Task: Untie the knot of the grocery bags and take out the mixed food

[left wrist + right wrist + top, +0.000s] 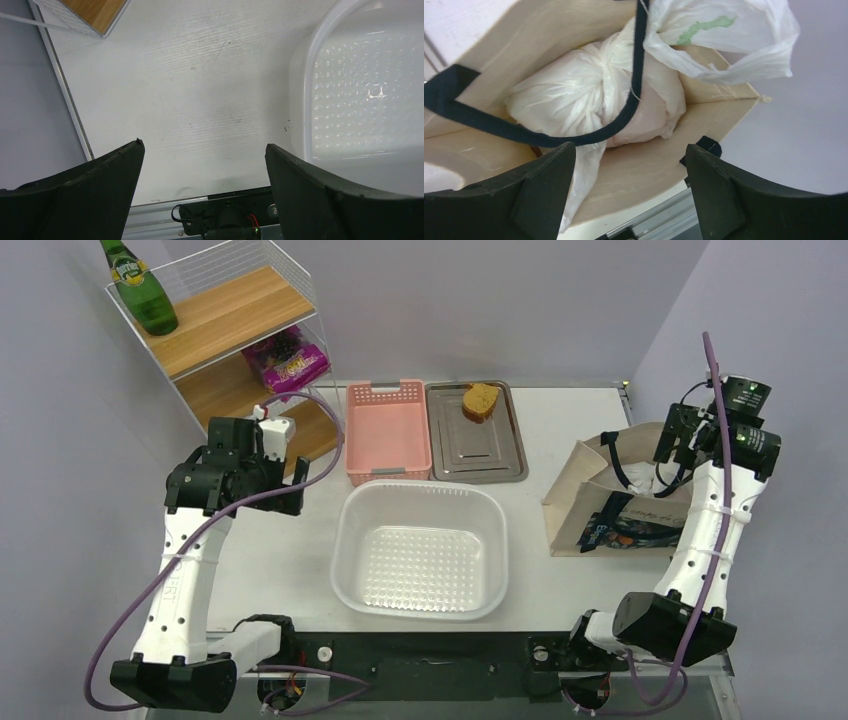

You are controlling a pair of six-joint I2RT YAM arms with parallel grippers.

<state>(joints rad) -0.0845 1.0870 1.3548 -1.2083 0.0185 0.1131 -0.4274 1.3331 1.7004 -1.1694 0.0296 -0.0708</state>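
Note:
The cream canvas tote (580, 490) with navy handles stands at the right of the table. In the right wrist view I look down into its mouth (649, 165). Inside lies the thin whitish plastic bag (569, 100), tied in a knot, with a green print on its loose end (704, 25). A navy handle (636, 75) crosses over it. The food is hidden; only a pinkish shape shows through the plastic. My right gripper (678, 443) (630, 145) is open above the tote, holding nothing. My left gripper (290, 480) (204, 144) is open and empty over bare table at the left.
A clear plastic tub (345, 540) sits in the middle, its rim also in the left wrist view (307, 90). Behind it are a pink basket (388, 430) and a metal tray (480, 445) with a brown bread-like piece (481, 401). A wire shelf at back left holds a green bottle (140, 290) and a purple packet (288, 360).

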